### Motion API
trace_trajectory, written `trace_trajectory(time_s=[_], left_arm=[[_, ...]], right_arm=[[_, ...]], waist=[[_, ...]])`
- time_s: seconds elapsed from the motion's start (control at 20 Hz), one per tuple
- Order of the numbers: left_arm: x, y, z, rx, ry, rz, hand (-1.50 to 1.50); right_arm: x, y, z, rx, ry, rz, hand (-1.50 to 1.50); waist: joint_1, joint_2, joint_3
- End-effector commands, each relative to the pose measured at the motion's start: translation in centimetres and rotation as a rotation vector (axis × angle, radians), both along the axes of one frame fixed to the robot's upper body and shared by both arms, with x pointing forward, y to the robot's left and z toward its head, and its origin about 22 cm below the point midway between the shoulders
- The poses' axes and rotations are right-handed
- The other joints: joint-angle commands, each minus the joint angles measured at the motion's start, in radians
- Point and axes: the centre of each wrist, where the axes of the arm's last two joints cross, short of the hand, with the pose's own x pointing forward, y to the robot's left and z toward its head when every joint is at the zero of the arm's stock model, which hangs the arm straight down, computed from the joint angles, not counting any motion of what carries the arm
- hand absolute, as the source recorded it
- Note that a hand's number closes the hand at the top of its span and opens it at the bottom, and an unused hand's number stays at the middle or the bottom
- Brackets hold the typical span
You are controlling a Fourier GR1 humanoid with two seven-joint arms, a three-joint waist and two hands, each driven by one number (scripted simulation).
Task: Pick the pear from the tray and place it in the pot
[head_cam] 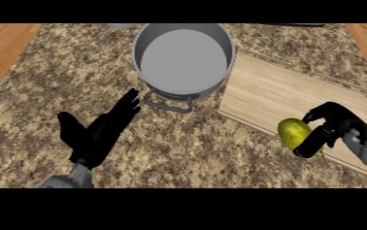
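A yellow-green pear (291,131) is in my right hand over the near edge of the pale wooden tray (276,90), on the right of the head view. My right hand (331,126) is curled round the pear's right side, with the thumb under its lower end. The grey pot (183,59) stands at the back centre, nothing inside it, with a handle (169,103) facing me. My left hand (100,130) is at the lower left, flat and straight-fingered, pointing toward the pot and holding nothing.
The speckled stone counter (193,151) fills the view, with wooden strips (14,40) at the far left and far right. A pale rounded object (123,25) shows at the top edge to the left of the pot.
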Motion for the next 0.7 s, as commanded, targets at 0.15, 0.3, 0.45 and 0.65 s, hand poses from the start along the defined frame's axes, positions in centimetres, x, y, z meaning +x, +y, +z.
trace_trajectory(time_s=[0.15, 0.3, 0.45, 0.65], left_arm=[[-0.3, 0.9, -0.9, 0.009, 0.010, 0.038, 0.00], [-0.1, 1.9, 0.5, 0.024, 0.017, 0.051, 0.00], [-0.3, 0.8, -0.8, 0.003, 0.013, 0.091, 0.00], [-1.3, 1.4, -1.0, 0.003, 0.015, 0.093, 0.00]], right_arm=[[-1.7, 10.2, 0.8, -0.035, -0.401, 0.496, 1.50], [-1.2, 10.9, 2.0, -0.160, -0.523, 0.453, 1.50], [-1.4, 11.9, 5.6, -0.201, -0.655, 0.432, 1.50], [-3.2, 12.8, 9.2, -0.171, -0.808, 0.461, 1.50]], waist=[[-0.039, 0.002, 0.012], [-0.057, -0.003, 0.012], [-0.083, -0.005, 0.011], [-0.090, -0.007, 0.012]])
